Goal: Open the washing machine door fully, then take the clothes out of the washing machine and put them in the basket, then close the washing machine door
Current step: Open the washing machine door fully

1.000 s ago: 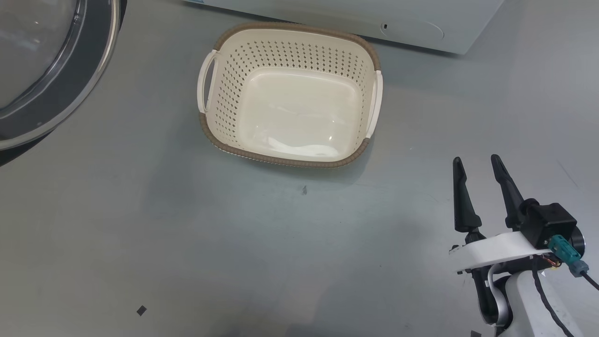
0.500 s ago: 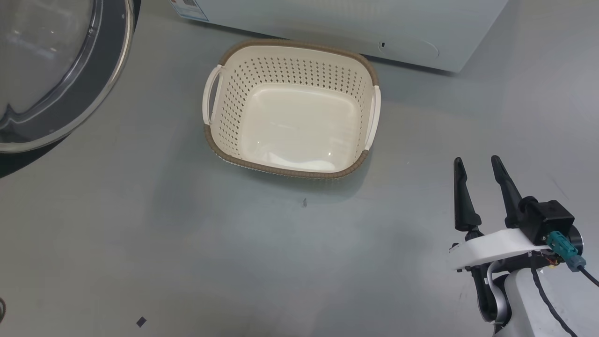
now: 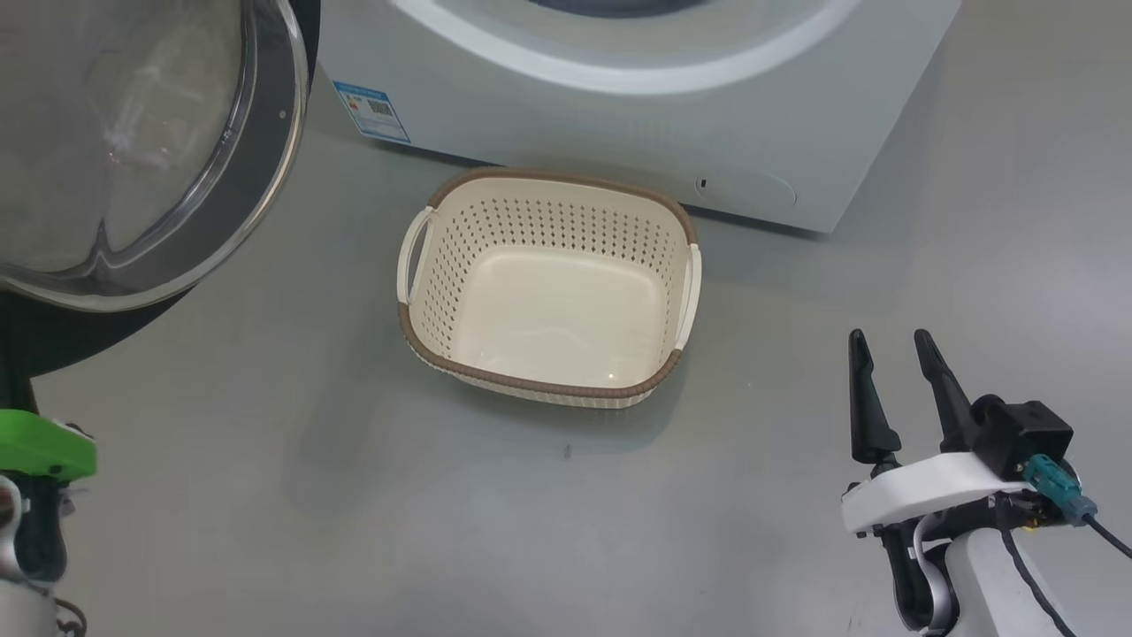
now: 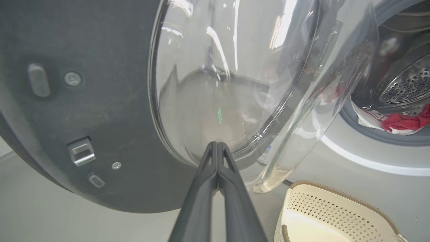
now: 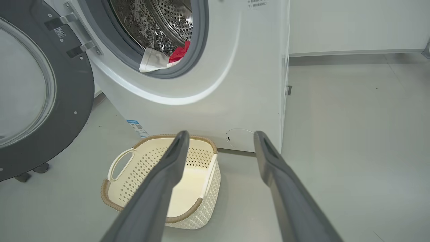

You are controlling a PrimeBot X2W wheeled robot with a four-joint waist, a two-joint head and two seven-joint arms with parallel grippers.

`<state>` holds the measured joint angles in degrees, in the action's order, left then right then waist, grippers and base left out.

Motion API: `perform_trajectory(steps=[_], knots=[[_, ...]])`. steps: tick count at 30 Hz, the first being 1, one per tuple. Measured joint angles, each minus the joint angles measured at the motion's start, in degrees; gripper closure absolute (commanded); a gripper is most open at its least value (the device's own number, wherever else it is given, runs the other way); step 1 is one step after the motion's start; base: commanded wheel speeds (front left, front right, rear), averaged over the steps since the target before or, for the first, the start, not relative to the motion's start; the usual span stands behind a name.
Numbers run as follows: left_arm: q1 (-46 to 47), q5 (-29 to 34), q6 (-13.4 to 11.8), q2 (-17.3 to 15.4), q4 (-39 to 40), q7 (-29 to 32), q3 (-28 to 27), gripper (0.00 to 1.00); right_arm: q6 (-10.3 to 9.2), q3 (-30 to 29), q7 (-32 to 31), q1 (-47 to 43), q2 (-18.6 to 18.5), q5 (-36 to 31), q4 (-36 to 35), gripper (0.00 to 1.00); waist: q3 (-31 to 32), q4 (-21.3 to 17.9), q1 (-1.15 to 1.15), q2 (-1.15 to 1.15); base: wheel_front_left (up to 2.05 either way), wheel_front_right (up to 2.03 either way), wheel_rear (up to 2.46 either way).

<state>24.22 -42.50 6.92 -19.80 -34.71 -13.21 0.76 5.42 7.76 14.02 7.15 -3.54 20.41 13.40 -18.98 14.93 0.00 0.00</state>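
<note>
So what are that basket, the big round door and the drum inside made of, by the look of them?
Basket: looks like moulded cream plastic, with a glossy floor and punched walls; the brown rim imitates weave. Door: clear bulging glass, judging by its reflections, in a dark, probably plastic, ring. Drum: shiny perforated metal, likely stainless steel.

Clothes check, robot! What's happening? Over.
Left gripper shut, right gripper open, both empty. Clothes in the drum, basket empty. Door open, nothing in the way.

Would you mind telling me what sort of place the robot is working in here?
Probably a laundry area: a front-loading washing machine with its door open, red clothes in the drum, and a cream basket on the grey floor.
</note>
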Motion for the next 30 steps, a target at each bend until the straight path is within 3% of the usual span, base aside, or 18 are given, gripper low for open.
perform_trajectory(steps=[13, 30], knots=[[-8.04, 2.38, 0.02, 2.16, 4.72, -0.49, 7.26, 1.00, 0.07, -2.53, 0.43, -2.40, 0.47, 2.30, -1.05, 0.00, 8.83, -2.42, 0.00, 0.00, 0.00, 0.00, 0.00], [-15.36, 2.38, 0.03, 3.97, 15.07, -1.05, 9.42, 1.00, 0.49, -4.27, 0.43, -4.52, 0.79, 2.31, -5.64, 0.00, 13.26, -10.99, 0.00, 0.00, 0.00, 0.00, 0.00]])
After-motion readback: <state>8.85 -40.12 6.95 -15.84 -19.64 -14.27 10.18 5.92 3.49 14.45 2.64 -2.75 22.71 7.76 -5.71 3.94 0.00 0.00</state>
